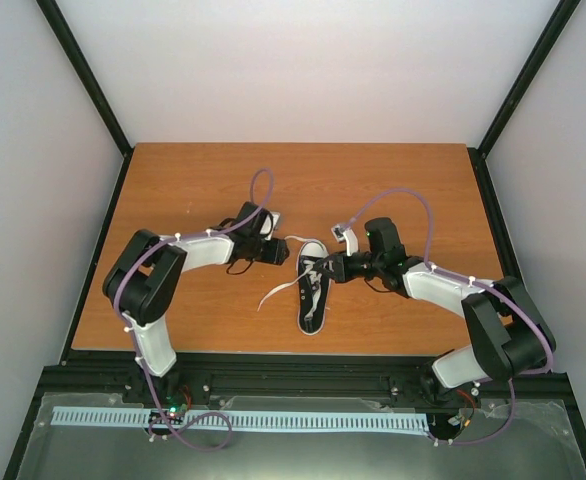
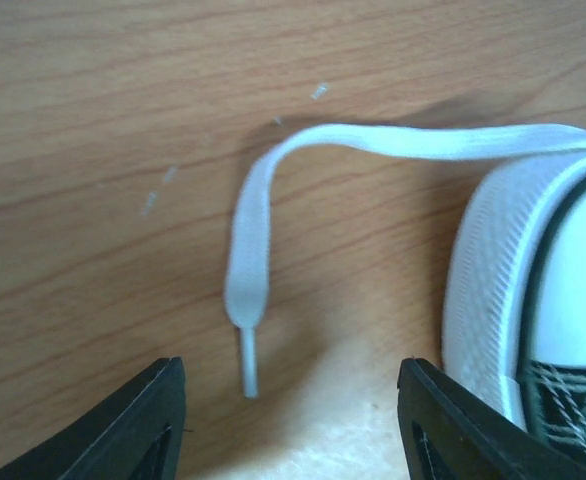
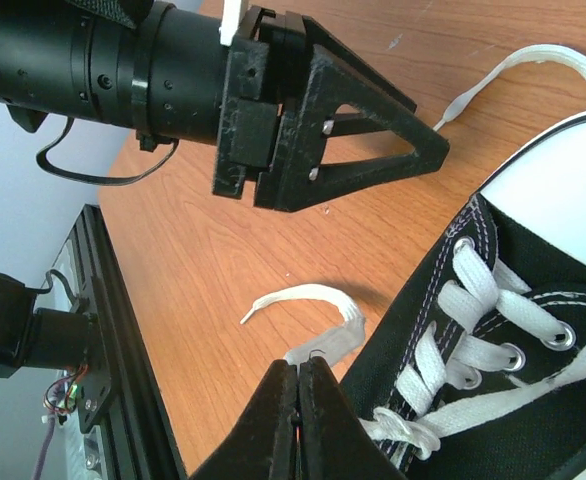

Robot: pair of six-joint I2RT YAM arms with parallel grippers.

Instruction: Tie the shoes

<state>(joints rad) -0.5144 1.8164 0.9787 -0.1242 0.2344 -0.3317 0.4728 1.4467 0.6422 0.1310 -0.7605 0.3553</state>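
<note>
Slippage threatens nearest: the right end effector (image 3: 298, 385), jaws pressed together, meets the near lace (image 3: 318, 343) beside the shoe (image 1: 313, 300), central on the tabletop (image 1: 193, 190); actual grip I cannot tell. Farther, the left end effector (image 2: 293, 400) gapes empty around the far lace (image 2: 248, 270), whose stiff tip could skid aside on closing.

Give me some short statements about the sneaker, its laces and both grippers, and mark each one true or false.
1. The left gripper is open. True.
2. A lace tip lies on the table between its fingers. True.
3. The sneaker lies on its side. False: it stands upright on its sole.
4. The right gripper is wide open. False: its fingers are pressed together, seemingly pinching a second lace.
5. The laces are tied in a bow. False: they are loose.
</note>
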